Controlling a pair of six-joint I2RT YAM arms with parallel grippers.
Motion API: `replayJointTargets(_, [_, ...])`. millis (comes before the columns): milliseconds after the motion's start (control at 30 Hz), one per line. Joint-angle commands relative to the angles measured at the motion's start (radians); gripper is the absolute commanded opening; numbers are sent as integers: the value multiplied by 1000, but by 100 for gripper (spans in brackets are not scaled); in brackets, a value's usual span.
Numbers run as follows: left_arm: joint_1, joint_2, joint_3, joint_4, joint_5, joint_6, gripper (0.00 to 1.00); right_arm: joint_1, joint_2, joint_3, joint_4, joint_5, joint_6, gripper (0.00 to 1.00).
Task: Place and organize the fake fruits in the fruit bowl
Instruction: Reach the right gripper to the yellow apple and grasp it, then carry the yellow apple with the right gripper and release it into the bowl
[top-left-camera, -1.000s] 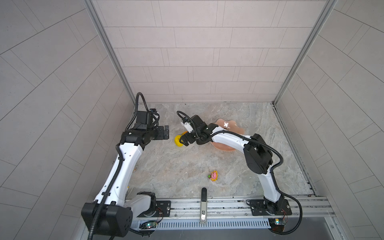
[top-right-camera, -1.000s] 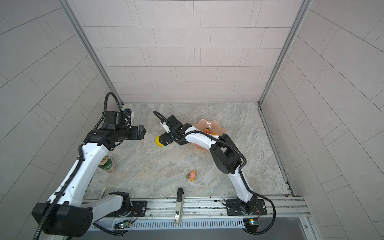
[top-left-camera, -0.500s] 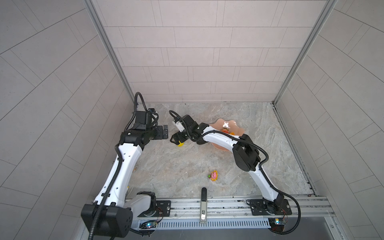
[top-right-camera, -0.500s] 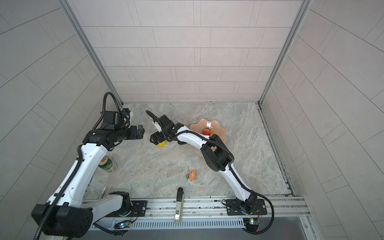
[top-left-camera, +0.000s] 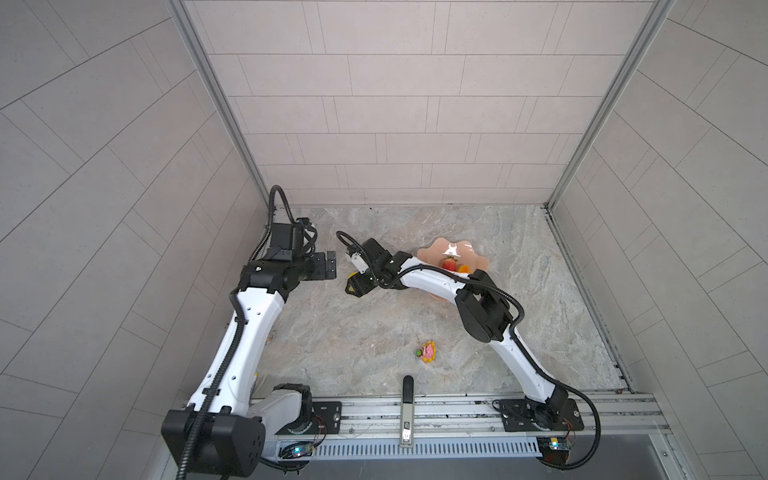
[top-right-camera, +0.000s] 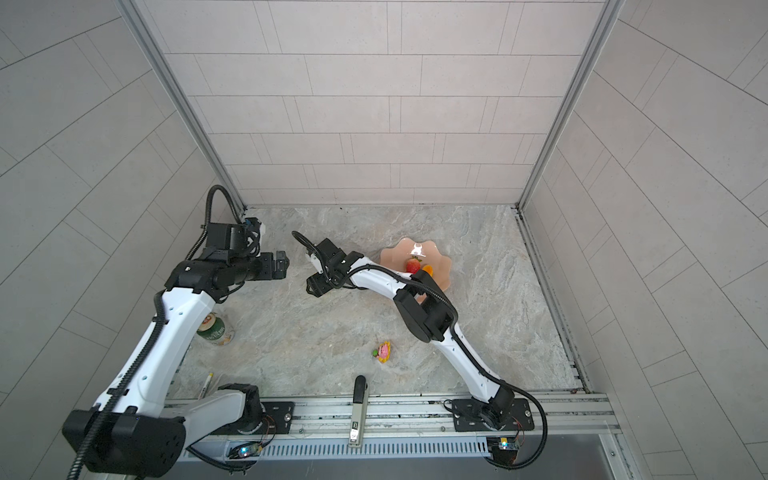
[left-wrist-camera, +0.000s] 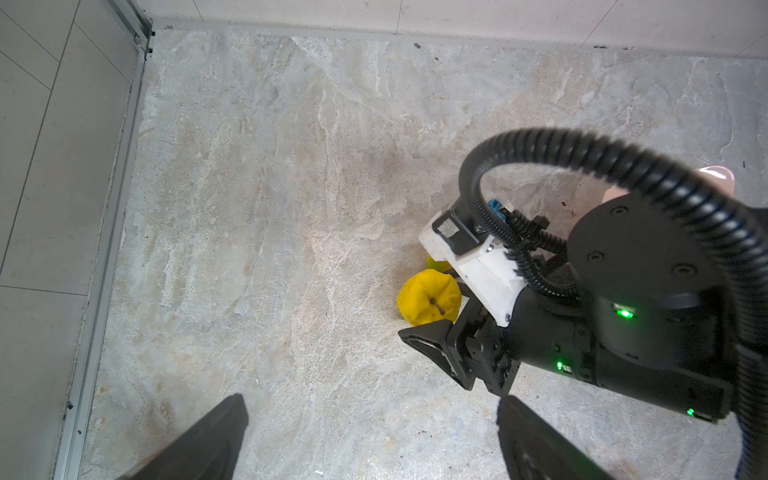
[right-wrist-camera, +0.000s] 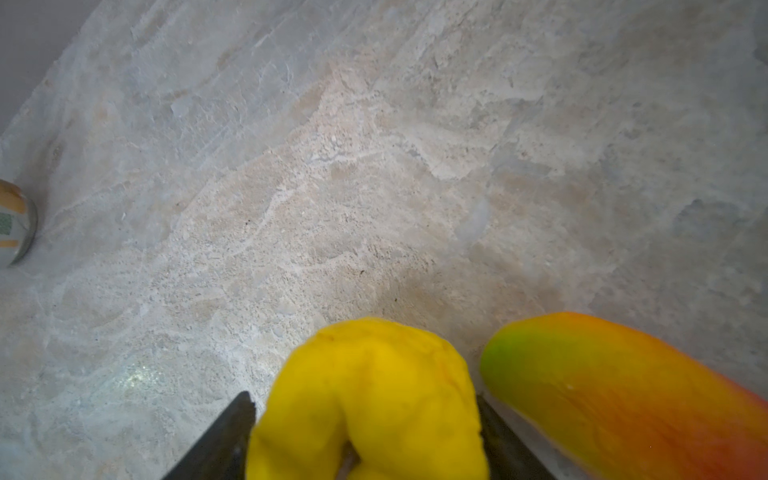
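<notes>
My right gripper (right-wrist-camera: 361, 401) pinches the lumpy yellow plastic fruit (right-wrist-camera: 374, 374) on the marbled tabletop (right-wrist-camera: 374, 166), a red-yellow plastic mango (right-wrist-camera: 602, 386) just beside. My left gripper (left-wrist-camera: 370, 401) stands spread.

Left arm (top-left-camera: 245, 332), right arm (top-left-camera: 428, 282): white shells, black joints, ribbed black cables (left-wrist-camera: 582, 141), green lights (left-wrist-camera: 622, 311); left gripper (left-wrist-camera: 372, 401) black; black screwed base plates (top-left-camera: 515, 415).

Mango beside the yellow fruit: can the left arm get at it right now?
Probably not. The mango lies just past the lumpy yellow fruit that the right tool is closed around; fruit and tool both stand between it and the open left tool.
</notes>
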Motion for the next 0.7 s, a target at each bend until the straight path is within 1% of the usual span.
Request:
replayJointTargets(0, [4,-22,-10,-5,-2,-5,100,6,1,45,-35,0,-10,50])
replayJointTargets(167, [5,-24,-10,-5,0,-5,100,12,-72,42,-92,-9,-60,39])
replayJointTargets(267, [4,-24,-10,-5,1,-5,100,8,-177,-19,-112,-2,-101,38])
replayJointTargets(367, [5,-25,-10,-6,0,-6,100,-21,-323,-139,-100,17,-132,38])
replayJointTargets(467, [5,-25,-10,-5,2,-6,100,-77,-472,-283,-85,78,-149,38])
replayJointTargets(533, [5,-25,-9,-5,4,-5,100,-133,-567,-385,-70,115,-147,38])
replayJointTargets(667, [5,-24,-9,-4,10,-6,100,-255,-705,-560,-46,182,-129,38])
